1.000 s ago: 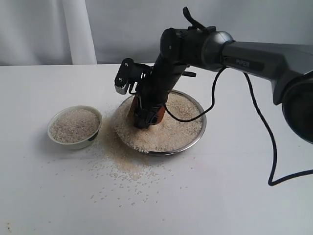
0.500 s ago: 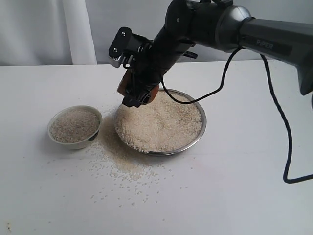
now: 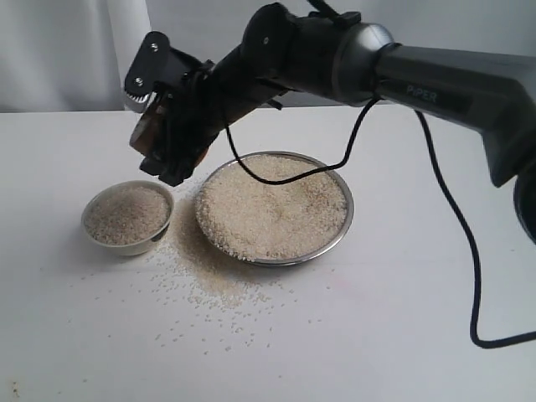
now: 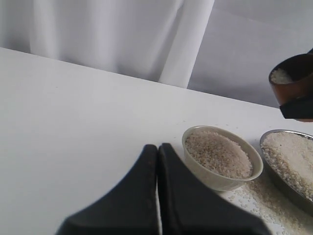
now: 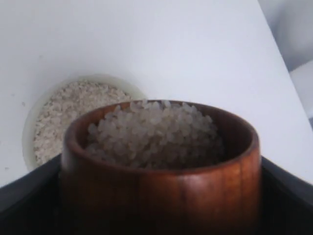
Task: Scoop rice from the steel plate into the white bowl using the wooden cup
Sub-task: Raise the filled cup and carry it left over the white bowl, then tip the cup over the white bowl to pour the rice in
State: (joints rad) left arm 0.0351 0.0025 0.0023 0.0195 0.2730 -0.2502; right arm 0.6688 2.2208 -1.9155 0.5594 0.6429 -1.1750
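**Right gripper: loaded cup carried from plate toward bowl**

The jaws of the right gripper (image 3: 172,159) pinch the wooden cup (image 3: 147,134) by its side wall. In the right wrist view the cup (image 5: 161,196) sits roughly upright between the dark jaws, filled with rice (image 5: 154,132) close to its rim.

Half a second ago the cup hung over the rear left rim of the steel plate (image 3: 335,239). One second ago it was down in the plate's rice. It has now moved left, clear of the plate, and is held in the air close to the white bowl (image 3: 126,244), on the plate's side of it. The right wrist view shows the bowl (image 5: 29,132) below and beyond the cup.

The bowl and plate sit where they were before, close together on the counter (image 3: 402,335). Both hold rice, and loose grains are scattered on the counter between them and in front of them.

The jaws of the left gripper (image 4: 157,149) are pressed together and hold nothing. They are over bare counter beside the bowl (image 4: 210,176).

A black cable (image 3: 456,226) trails from the right arm.
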